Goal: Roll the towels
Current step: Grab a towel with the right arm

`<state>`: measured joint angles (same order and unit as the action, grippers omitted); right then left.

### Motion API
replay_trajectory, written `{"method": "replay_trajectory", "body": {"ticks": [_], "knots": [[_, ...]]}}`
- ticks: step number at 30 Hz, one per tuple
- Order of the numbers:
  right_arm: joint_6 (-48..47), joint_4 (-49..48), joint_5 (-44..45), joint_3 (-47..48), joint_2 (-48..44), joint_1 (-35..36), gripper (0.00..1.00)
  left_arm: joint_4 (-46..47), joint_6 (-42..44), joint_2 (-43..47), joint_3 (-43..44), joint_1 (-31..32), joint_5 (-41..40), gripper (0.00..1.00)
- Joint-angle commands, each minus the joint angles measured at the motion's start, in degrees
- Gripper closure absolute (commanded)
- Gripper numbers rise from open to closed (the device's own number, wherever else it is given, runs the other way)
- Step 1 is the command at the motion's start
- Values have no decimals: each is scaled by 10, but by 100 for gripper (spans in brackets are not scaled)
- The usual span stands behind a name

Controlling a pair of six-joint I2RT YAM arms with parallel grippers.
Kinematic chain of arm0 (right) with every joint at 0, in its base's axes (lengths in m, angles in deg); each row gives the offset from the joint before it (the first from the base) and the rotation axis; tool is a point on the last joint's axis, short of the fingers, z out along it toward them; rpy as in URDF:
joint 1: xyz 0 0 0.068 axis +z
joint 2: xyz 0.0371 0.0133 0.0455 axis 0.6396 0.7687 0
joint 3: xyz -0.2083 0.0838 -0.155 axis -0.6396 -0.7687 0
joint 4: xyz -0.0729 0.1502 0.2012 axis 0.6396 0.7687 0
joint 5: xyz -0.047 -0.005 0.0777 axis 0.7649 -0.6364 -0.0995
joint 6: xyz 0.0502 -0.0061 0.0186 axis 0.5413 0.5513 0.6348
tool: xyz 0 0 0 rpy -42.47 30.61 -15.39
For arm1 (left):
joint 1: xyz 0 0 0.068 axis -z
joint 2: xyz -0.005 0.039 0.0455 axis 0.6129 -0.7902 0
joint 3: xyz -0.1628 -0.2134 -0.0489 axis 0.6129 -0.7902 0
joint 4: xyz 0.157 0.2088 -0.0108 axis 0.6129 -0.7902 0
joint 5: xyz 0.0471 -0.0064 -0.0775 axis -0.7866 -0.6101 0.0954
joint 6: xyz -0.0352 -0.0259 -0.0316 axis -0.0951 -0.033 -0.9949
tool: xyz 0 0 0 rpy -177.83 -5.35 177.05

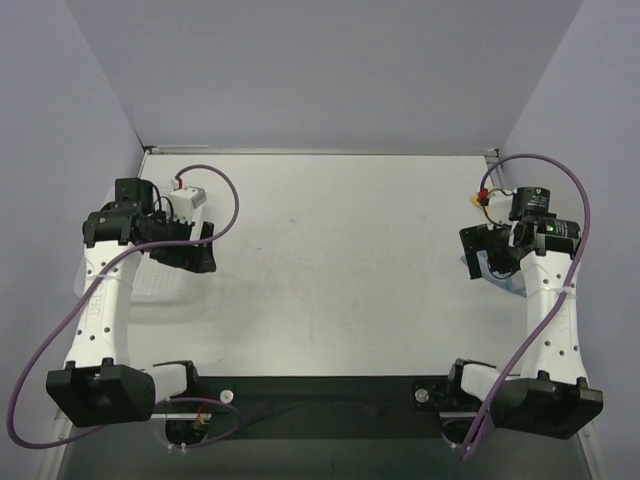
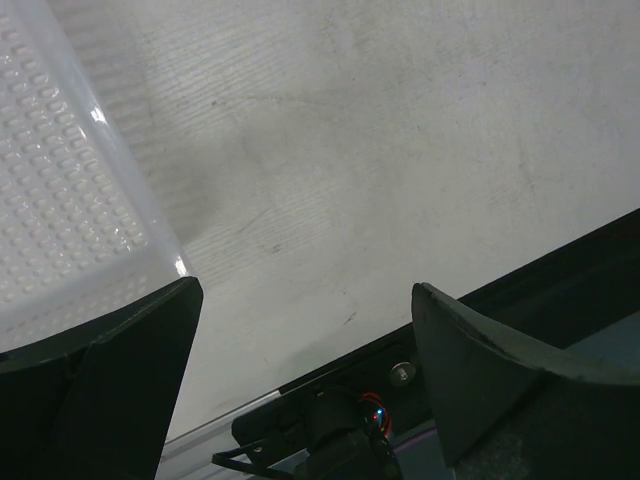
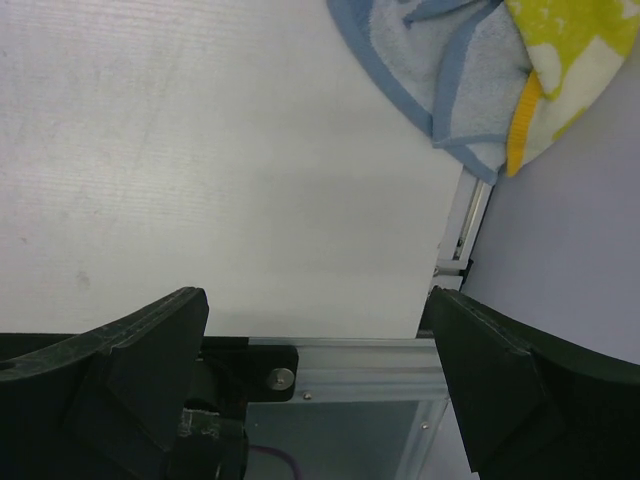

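Two towels lie bunched together at the table's right edge. In the right wrist view the light blue towel [image 3: 440,60] with its darker blue hem sits at the top, and the cream towel with yellow and green prints [image 3: 570,45] lies over its right side. From above, only a blue scrap and a bit of yellow of the towels [image 1: 512,284] show around the right arm. My right gripper [image 3: 318,295] [image 1: 487,255] hovers just beside them, open and holding nothing. My left gripper [image 2: 307,290] [image 1: 188,252] is open and empty at the table's left side, far from the towels.
A white plastic mesh basket [image 2: 60,200] [image 1: 150,285] sits at the left edge, partly under the left arm. A black strip and the arm bases [image 1: 320,395] run along the near edge. Purple cables [image 1: 225,200] loop from both arms.
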<state>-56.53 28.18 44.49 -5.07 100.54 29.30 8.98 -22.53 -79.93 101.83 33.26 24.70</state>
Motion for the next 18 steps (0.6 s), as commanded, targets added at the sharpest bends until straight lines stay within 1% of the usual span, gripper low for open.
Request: {"method": "replay_trajectory", "body": {"ticks": [1,4,6,7,9,11,12,13,15,16,18], "knots": [[-12,4,57,39,47,5,0,6,-18,-22,53,13,11,3],[-26,-19,108,46,84,5,0,13,-50,-51,81,18,18,3],[-37,-52,139,45,106,4,0,15,-66,-71,95,17,23,3],[-47,-77,170,45,131,1,0,15,-67,-77,113,18,29,3],[-59,-104,193,46,157,-7,0,15,-66,-90,127,17,34,3],[-72,-132,216,57,202,-22,9,14,-66,-100,145,17,43,3],[-76,-140,219,64,218,-28,16,14,-69,-110,151,18,44,3],[-79,-145,225,79,248,-39,29,14,-71,-115,157,17,43,3],[-88,-155,231,97,275,-49,38,13,-83,-133,175,17,34,3],[-92,-157,230,110,299,-60,44,11,-86,-139,184,17,32,3],[-105,-163,224,123,320,-69,47,4,-92,-157,200,15,28,3]]}}
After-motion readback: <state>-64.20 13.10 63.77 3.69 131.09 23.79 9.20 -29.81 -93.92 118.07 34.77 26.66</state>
